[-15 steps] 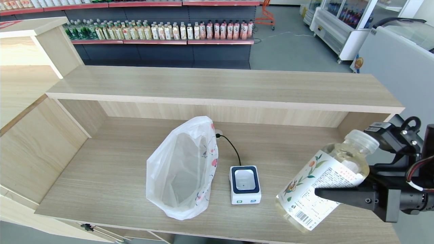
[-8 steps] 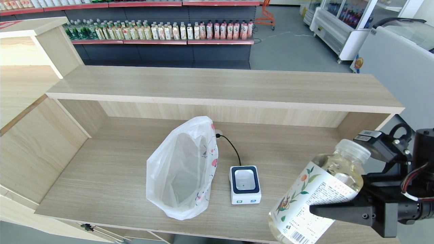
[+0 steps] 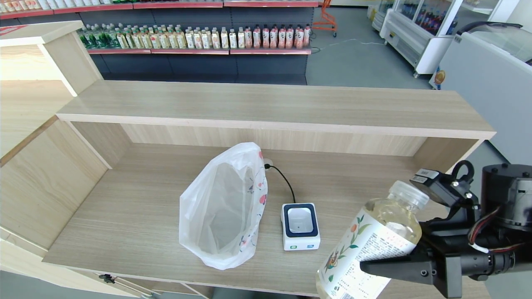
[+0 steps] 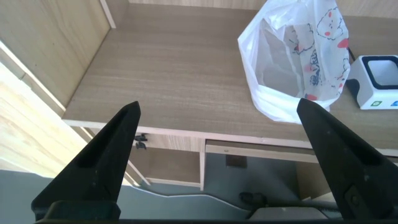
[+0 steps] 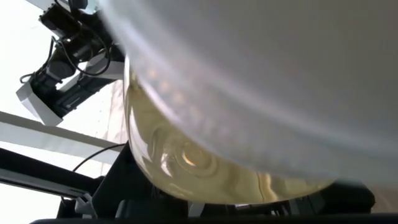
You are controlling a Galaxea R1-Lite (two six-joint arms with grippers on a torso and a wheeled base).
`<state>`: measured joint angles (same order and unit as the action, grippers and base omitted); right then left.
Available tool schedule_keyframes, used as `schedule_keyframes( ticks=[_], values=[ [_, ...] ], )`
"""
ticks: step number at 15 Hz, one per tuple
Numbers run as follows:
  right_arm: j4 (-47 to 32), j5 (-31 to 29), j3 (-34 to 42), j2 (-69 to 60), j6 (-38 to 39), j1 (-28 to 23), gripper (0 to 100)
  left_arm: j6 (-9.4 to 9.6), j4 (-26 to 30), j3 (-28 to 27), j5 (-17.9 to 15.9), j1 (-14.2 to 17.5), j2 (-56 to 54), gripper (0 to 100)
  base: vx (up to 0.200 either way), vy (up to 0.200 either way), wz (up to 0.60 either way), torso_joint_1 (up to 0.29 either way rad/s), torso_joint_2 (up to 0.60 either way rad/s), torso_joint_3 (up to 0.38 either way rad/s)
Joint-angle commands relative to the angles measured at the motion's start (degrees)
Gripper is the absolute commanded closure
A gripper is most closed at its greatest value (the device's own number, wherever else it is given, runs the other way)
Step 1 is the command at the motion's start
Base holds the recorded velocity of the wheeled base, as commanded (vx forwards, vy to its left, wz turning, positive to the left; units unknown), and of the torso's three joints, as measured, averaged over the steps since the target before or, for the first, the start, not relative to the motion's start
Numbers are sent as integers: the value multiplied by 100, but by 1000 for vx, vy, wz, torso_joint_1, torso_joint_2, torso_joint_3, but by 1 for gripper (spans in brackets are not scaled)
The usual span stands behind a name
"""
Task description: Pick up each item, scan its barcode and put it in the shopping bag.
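Our right claw (image 3: 370, 261) grips the tilted bottle (image 3: 368, 238), cap up and away, near the surface's (image 3: 137, 207) front edge — the scanner (image 3: 301, 225) lies to its left, the shopping bag (image 3: 222, 207) just beyond.

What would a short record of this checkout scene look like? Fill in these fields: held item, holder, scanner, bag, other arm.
held item: bottle of pale liquid, capped, tilted with the cap up and away
holder: right gripper, shut on the bottle's labelled body, near the counter's front edge, right of the scanner
scanner: scanner on the counter, window facing up, cable running to the back
bag: shopping bag, mouth open, just left of the scanner
other arm: left gripper, open and empty, above the counter's front edge
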<state>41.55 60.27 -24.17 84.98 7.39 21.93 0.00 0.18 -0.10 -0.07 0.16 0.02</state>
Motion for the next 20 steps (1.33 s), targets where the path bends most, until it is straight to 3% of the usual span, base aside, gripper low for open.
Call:
schedule_keyframes(
  ticks=[1, 6, 19, 20],
  values=[
    [3, -7, 9, 89, 0, 145, 100, 0, -1, 1, -1, 2, -2, 0, 0, 0, 0, 0, 0, 0],
    [11, -235, -8, 186, -115, 365, 100, 0, -1, 1, 7, 2, -2, 0, 0, 0, 0, 0, 0, 0],
    [258, -525, 18, 335, -167, 347, 100, 0, -1, 1, -1, 2, -2, 0, 0, 0, 0, 0, 0, 0],
    [258, -824, -8, 361, -299, 329, 100, 0, -1, 1, -1, 2, -2, 0, 0, 0, 0, 0, 0, 0]
  ],
)
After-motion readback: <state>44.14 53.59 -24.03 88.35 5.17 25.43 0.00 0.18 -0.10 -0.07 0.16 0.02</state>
